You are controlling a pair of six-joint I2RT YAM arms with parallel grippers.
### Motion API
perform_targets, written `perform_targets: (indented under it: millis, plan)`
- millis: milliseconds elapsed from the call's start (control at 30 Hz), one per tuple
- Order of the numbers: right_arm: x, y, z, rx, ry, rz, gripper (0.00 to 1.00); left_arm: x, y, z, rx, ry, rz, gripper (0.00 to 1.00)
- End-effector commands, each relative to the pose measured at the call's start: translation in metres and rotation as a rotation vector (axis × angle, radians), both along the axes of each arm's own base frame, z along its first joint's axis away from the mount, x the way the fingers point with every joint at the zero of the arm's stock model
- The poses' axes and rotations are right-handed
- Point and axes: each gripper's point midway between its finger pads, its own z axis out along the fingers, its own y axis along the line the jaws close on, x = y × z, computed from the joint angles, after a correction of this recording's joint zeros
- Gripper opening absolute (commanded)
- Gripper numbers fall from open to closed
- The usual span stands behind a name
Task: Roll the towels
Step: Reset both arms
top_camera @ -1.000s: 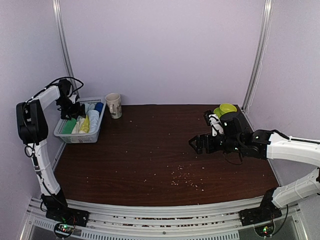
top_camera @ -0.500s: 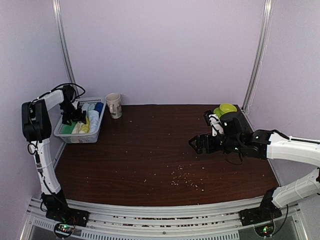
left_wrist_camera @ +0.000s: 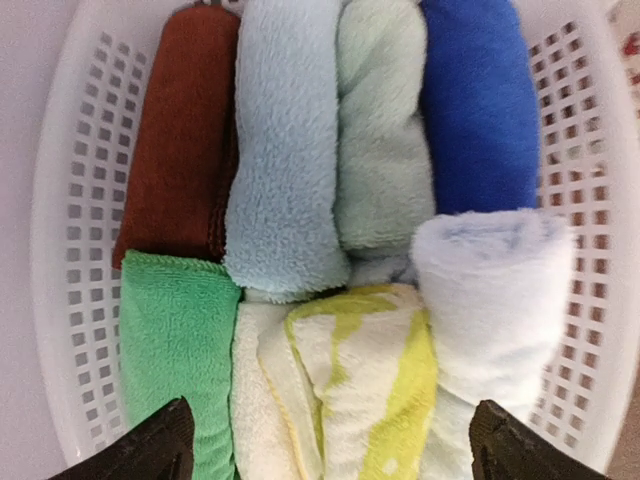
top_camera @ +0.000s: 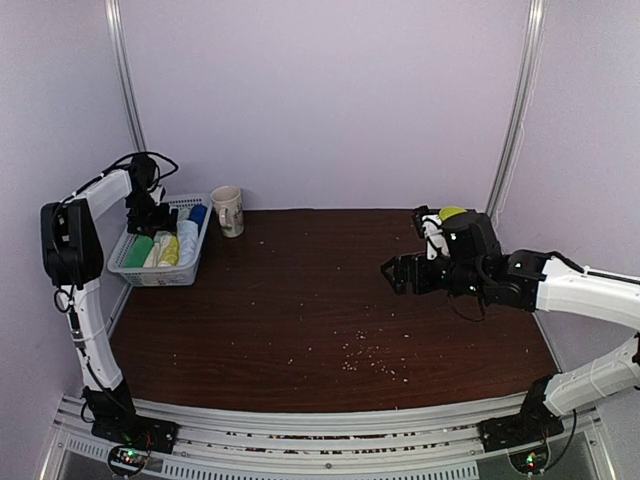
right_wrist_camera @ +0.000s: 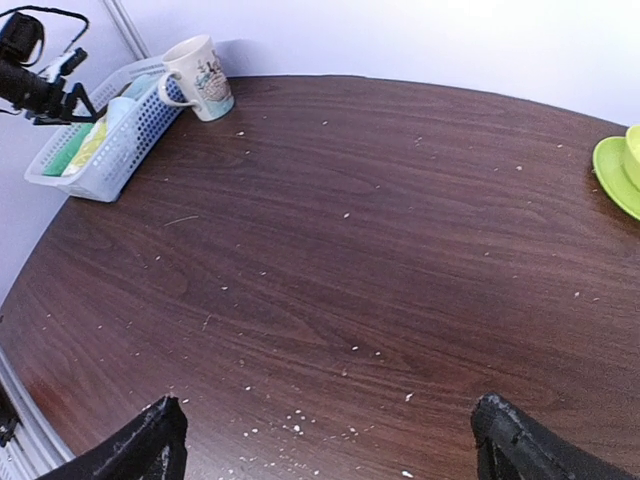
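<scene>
Several rolled towels fill the white slatted basket (left_wrist_camera: pixel 70 200). Among them are a pale blue-white one (left_wrist_camera: pixel 495 290) at the right and a yellow-green and white one (left_wrist_camera: pixel 360 390) in the near middle. Brown (left_wrist_camera: pixel 175 130), light blue (left_wrist_camera: pixel 280 150), mint (left_wrist_camera: pixel 385 130), royal blue (left_wrist_camera: pixel 478 100) and green (left_wrist_camera: pixel 175 350) towels lie around them. My left gripper (left_wrist_camera: pixel 330 450) hangs open just above the basket (top_camera: pixel 160 250), its fingertips (left_wrist_camera: pixel 150 450) wide apart and touching nothing. My right gripper (top_camera: pixel 392 272) is open over bare table at the right, holding nothing (right_wrist_camera: pixel 325 445).
A printed mug (top_camera: pixel 228 210) stands just right of the basket by the back wall. A green cup and saucer (right_wrist_camera: pixel 620 170) sit at the far right, partly behind my right arm. White crumbs (top_camera: pixel 370 360) dot the dark wooden table (top_camera: pixel 300 300).
My left wrist dipped toward the basket, then rose and shifted slightly back. My right gripper moved a little up and away, now covering more of the green cup.
</scene>
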Motion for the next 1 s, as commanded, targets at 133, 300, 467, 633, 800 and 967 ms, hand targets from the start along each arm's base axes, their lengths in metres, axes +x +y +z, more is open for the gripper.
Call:
perform_targets:
  millis: [133, 300, 467, 633, 800, 967]
  plan:
    - [0.02, -0.056, 0.018, -0.197, -0.119, -0.218, 1.0, -0.024, -0.086, 0.115, 0.013, -0.296, -0.208, 0.98]
    - [0.012, -0.091, 0.04, -0.186, -0.201, -0.318, 1.0, -0.07, -0.139, 0.124, -0.076, -0.432, -0.341, 0.98]
    - [-0.004, -0.125, 0.057, -0.166, -0.238, -0.402, 1.0, -0.118, -0.161, 0.13, -0.102, -0.554, -0.393, 0.98]
    - [-0.019, -0.145, 0.059, -0.155, -0.217, -0.446, 1.0, -0.166, -0.163, 0.142, -0.111, -0.63, -0.402, 0.98]
    - [-0.03, -0.164, 0.056, -0.153, -0.215, -0.501, 1.0, -0.208, -0.144, 0.156, -0.106, -0.739, -0.383, 0.98]
    - [-0.042, -0.168, 0.067, -0.093, -0.255, -0.464, 1.0, -0.227, -0.133, 0.15, -0.083, -0.758, -0.372, 0.98]
